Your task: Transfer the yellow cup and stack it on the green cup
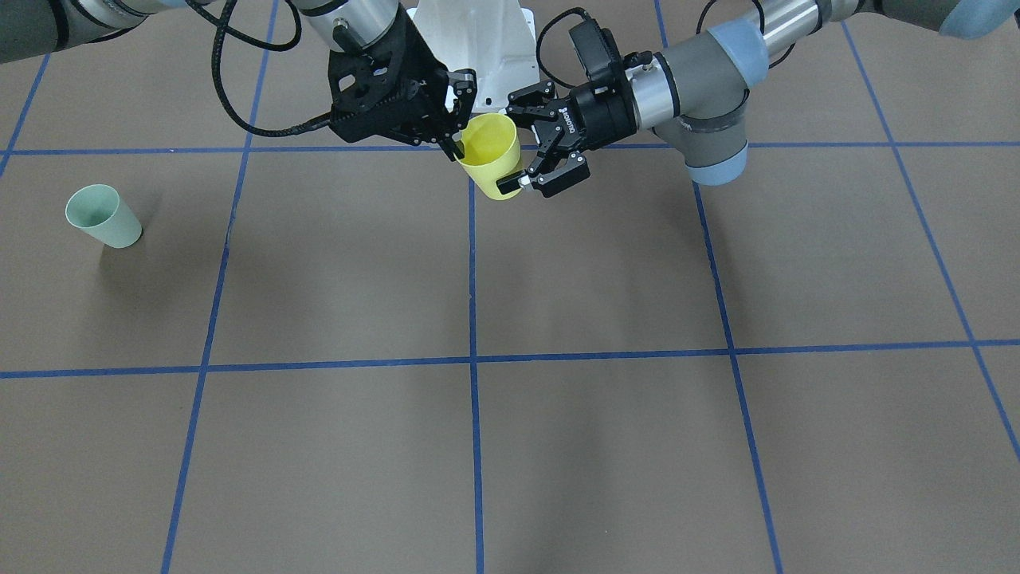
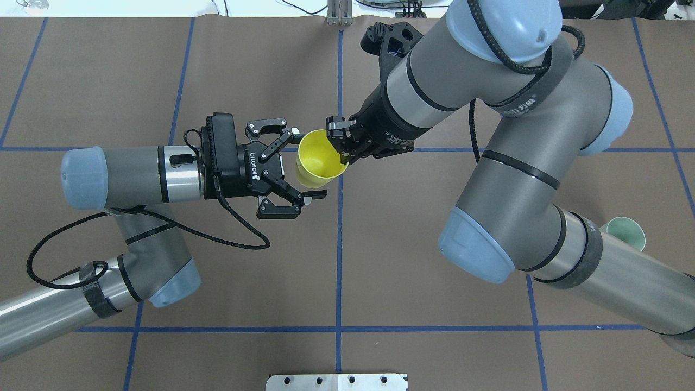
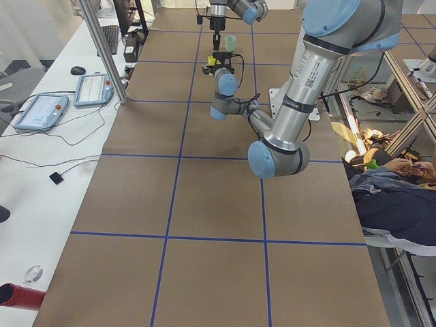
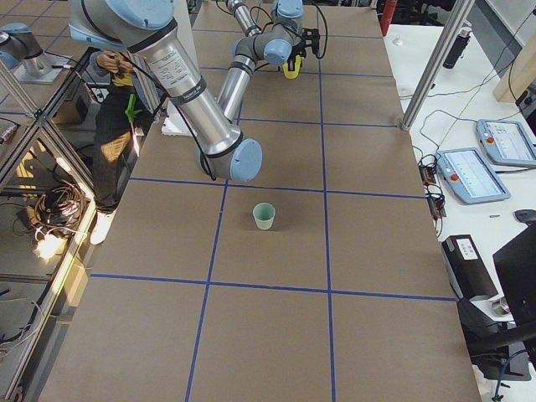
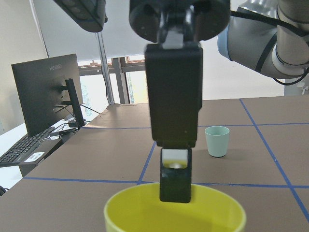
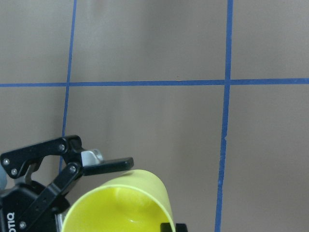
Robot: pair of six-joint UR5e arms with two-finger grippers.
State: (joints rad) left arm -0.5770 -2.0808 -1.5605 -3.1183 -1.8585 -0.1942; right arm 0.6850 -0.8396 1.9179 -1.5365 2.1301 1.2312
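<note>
Yellow cup [image 2: 320, 162] rim in right gripper [image 2: 343, 157], left gripper [image 2: 309, 164] spread, green cup [image 1: 102, 215] apart

Both arms reach inward — left pincer [image 2: 309, 163] level, spread wide; right pincer [image 2: 342, 152] pointing down, clamped.

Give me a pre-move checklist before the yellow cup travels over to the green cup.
1. Right gripper shut on the rim of the yellow cup, one finger inside and one outside: ok.
2. Left gripper open, with a finger on each side of the cup body: ok.
3. Left fingers free of the cup wall: cannot tell.
4. Yellow cup held above the table: ok.
5. Green cup upright, mouth up, nothing inside: ok.
6. Nothing on the table between the two cups in the front-facing view: ok.
</note>
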